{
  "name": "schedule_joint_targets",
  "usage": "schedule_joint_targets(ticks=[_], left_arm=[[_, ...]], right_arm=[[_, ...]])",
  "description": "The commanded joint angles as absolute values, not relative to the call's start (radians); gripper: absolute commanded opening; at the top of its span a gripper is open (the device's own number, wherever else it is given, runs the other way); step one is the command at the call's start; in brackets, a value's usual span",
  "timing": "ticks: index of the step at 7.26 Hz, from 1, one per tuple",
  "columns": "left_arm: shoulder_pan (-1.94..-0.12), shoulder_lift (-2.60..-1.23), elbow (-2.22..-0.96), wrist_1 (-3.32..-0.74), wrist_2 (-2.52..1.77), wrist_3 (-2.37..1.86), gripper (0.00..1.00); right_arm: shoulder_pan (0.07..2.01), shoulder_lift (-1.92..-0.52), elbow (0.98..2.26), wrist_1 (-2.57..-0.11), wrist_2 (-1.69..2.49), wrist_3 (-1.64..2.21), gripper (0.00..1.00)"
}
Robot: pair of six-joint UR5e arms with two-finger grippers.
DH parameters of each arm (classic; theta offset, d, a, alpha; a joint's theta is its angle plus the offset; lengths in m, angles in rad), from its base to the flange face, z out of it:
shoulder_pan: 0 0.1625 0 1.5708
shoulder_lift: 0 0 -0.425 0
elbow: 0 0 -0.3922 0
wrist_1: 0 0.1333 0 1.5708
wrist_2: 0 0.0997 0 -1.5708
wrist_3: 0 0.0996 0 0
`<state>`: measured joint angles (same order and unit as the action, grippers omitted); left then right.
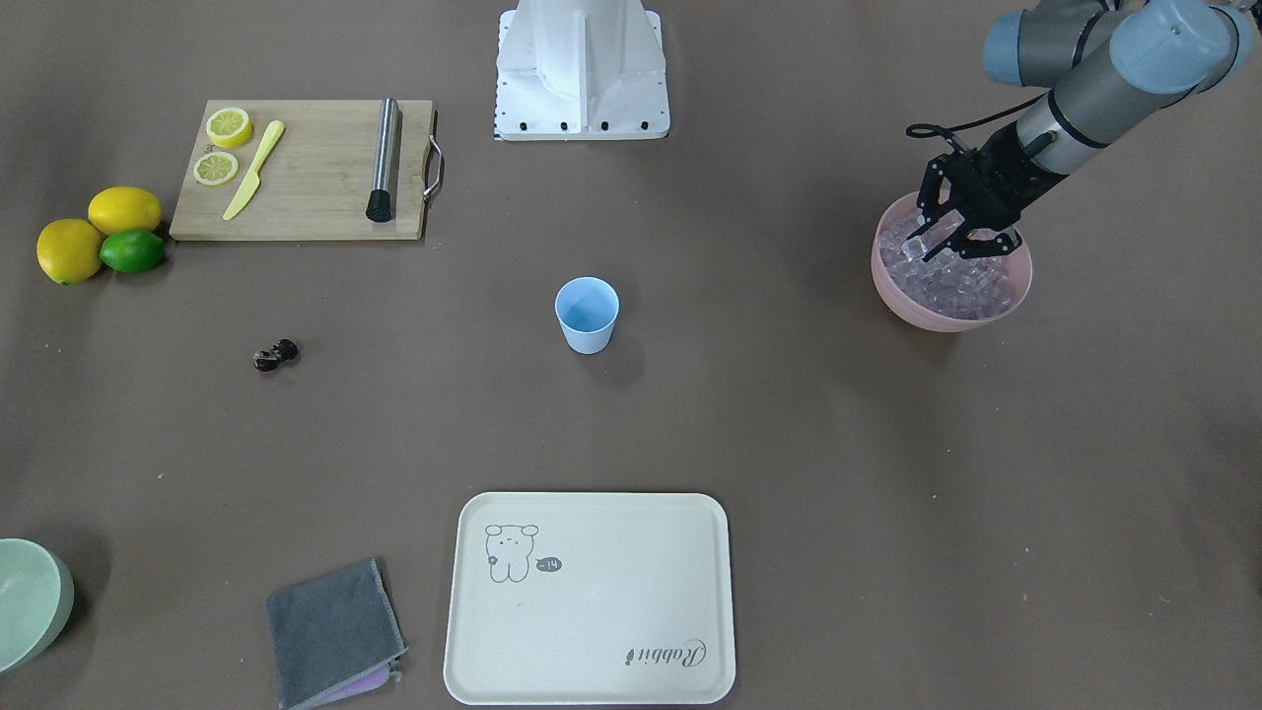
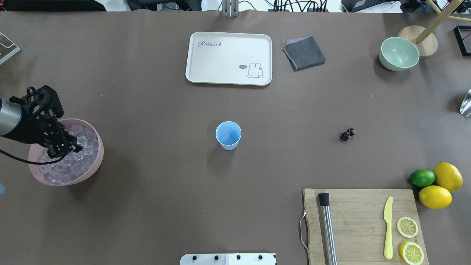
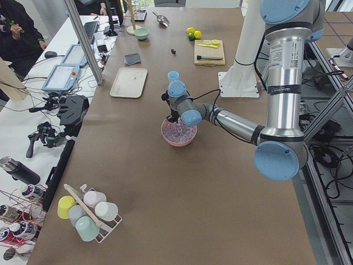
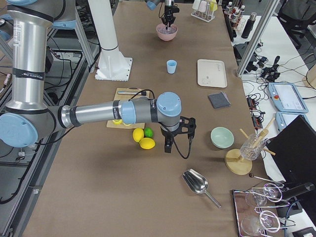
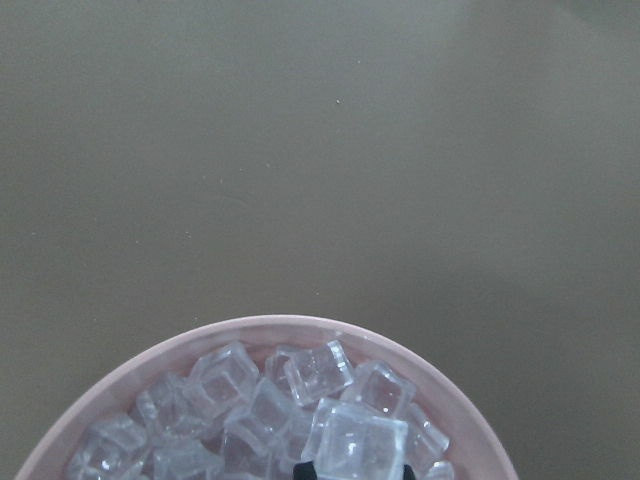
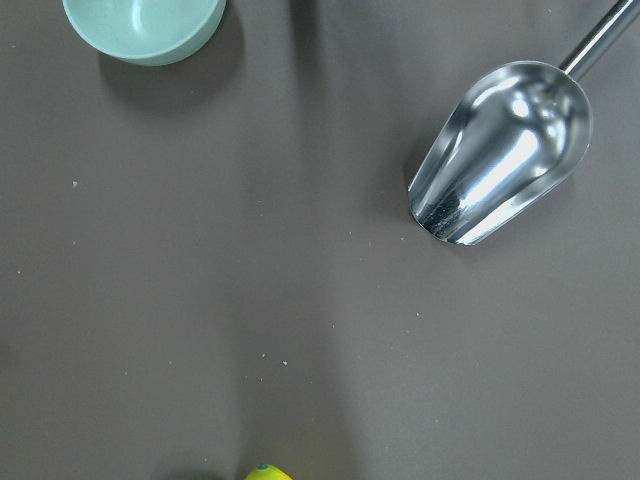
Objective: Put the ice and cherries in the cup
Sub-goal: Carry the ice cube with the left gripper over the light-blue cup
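**Front-facing:** the left arm (image 1: 1085,99) is lifting away just above the pink bowl (image 1: 946,323). Its jaws look clenched on a single cube above the ice (image 1: 964,288). The cup (image 1: 587,320) is stood upright mid-bench with nothing seen inside. The cherries (image 1: 275,354) are lying loose, well apart from the cup on its far side.

**Overhead:** the bowl is found on the robot's left, the cup in the middle, and the cherries to the right, short of the cutting board (image 2: 357,221) and the lemons (image 2: 435,197).

**Side views:** the right arm (image 4: 98,113) is hung low beside the lemons. Its jaws are released.

**Left wrist:** one cube is seen seated between two dark fingertips (image 5: 306,472), so a grasp is backed up.

**Right wrist:** only a metal scoop (image 6: 500,150), a pale green bowl (image 6: 145,25) and the tip of a lemon are shown.

**Handling, as a guess:** the cubes are probably hard, light and slick, so opposite flat faces should be pinched squarely or a cube could squirt out. The cherries are tiny, round and glossy, and are best taken gently across the joined pair. The cup is light and easily knocked, so things should be dropped in from above.
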<state>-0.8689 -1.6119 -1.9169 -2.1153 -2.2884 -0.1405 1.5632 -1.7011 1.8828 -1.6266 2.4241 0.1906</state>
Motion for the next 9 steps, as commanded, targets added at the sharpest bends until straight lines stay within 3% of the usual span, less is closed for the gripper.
schedule_joint_targets(ticks=[1, 6, 9], left_arm=[[-0.858, -1.791, -1.890, -2.111, -2.280, -0.378, 0.00], [-0.490, -2.024, -1.841, -2.105, -1.886, -0.763, 0.00], [-0.477, -2.121, -1.746, -2.102, -1.856, -0.778, 0.00]], right_arm=[[1.560, -1.686, 1.882, -1.626, 2.424, 0.183, 1.00], [1.559, -1.674, 1.876, -1.566, 2.424, 0.187, 1.00], [1.555, -1.675, 1.871, -1.565, 2.424, 0.189, 1.00]])
